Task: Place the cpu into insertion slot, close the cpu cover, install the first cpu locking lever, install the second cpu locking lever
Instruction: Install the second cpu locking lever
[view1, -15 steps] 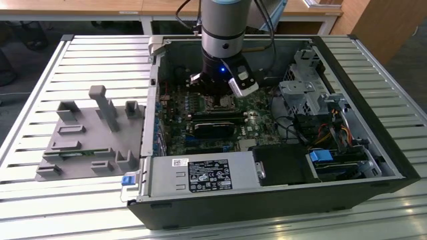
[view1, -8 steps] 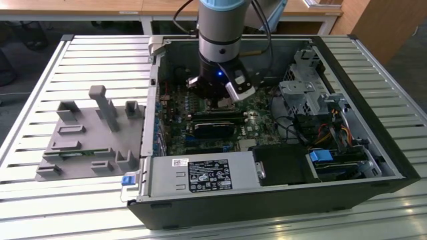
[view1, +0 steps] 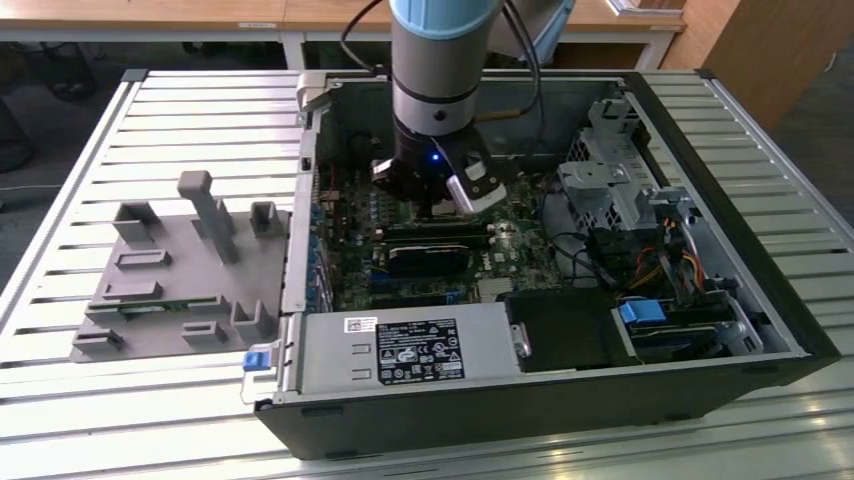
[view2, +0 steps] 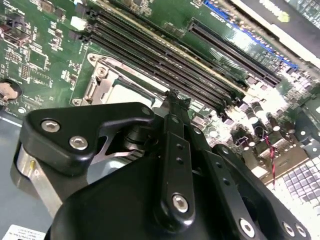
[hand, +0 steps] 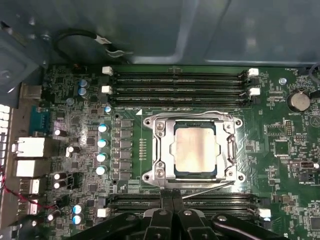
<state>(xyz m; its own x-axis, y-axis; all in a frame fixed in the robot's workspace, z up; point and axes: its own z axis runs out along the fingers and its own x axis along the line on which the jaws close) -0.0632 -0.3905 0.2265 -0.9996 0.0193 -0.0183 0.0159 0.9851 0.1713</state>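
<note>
In the first wrist view the silver-grey cpu (hand: 194, 148) lies in the insertion slot (hand: 150, 122) on the green board. The cpu cover (hand: 165, 150) is down flat around it. One thin wire lever (hand: 190, 113) runs along the socket's far edge. A second wire lever (hand: 210, 188) slants up off the near edge. My gripper (hand: 173, 196) is shut, fingertips together beside that lever's end; I cannot tell whether they touch it. The second wrist view has the gripper (view2: 172, 97) just over the socket (view2: 100, 80). In the exterior view it (view1: 434, 208) hangs inside the open case.
Long black memory slots (hand: 180, 82) flank the socket on both sides. A power supply box (view1: 400, 350) sits at the case's near side, a drive cage (view1: 614, 190) on the exterior view's right. A grey fixture plate (view1: 174, 270) lies on the slatted table at the exterior view's left.
</note>
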